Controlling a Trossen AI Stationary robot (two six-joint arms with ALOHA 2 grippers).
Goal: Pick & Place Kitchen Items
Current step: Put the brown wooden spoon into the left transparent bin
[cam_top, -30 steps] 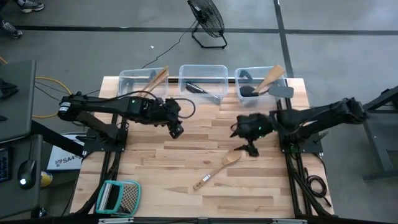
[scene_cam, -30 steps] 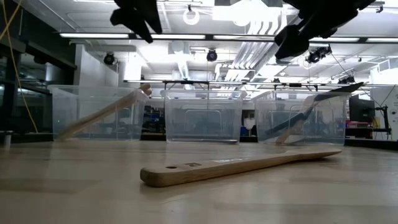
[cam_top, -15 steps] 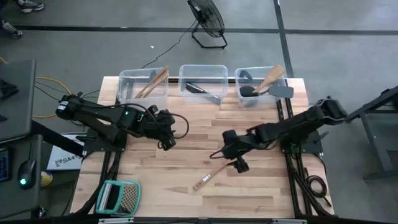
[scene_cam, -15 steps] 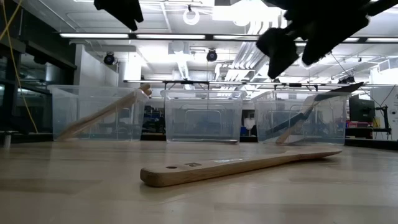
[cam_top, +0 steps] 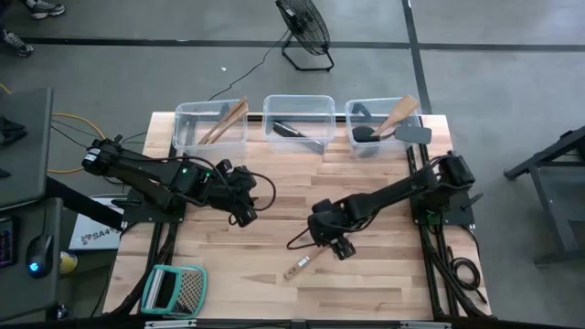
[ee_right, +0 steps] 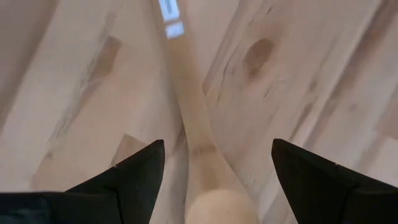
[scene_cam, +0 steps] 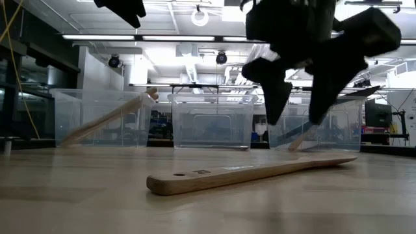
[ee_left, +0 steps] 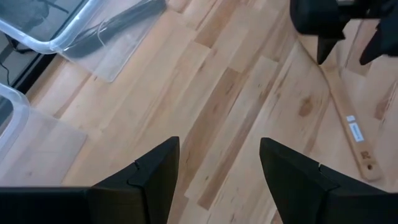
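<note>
High view: three clear bins stand in a row along the far edge of the table (cam_top: 384, 283); the left bin (cam_top: 194, 116) holds pale wooden utensils (cam_top: 226, 121) leaning on its rim, the middle bin (cam_top: 298, 106) a dark utensil (cam_top: 294, 131), the right bin (cam_top: 358, 111) a wooden spatula (cam_top: 398, 113) with black tools beside it. One wooden spoon (cam_top: 301, 266) lies loose on the table, handle end toward the near edge, most of its length hidden under the right gripper (cam_top: 335, 245), which hangs directly above it. The left gripper (cam_top: 245, 217) sits mid-table to the left, well apart from the spoon, apparently waiting. A teal-framed grater (cam_top: 174, 290) rests at the near-left corner. Low view: the spoon (scene_cam: 250, 172) lies flat, bowl end slightly raised to the right; the right gripper (scene_cam: 296, 97) is above it with fingers spread wide, not touching the wood, so the grasp is judged not yet made. Left wrist view: the left gripper (ee_left: 217, 168) has its fingers apart over bare boards, holding nothing; the spoon (ee_left: 348, 121) shows farther off below the other arm. Right wrist view: the right gripper (ee_right: 217, 171) straddles the spoon (ee_right: 199, 140), one finger on each side of the handle, aligned across it, presumably so that closing will pinch the narrow shaft.
</note>
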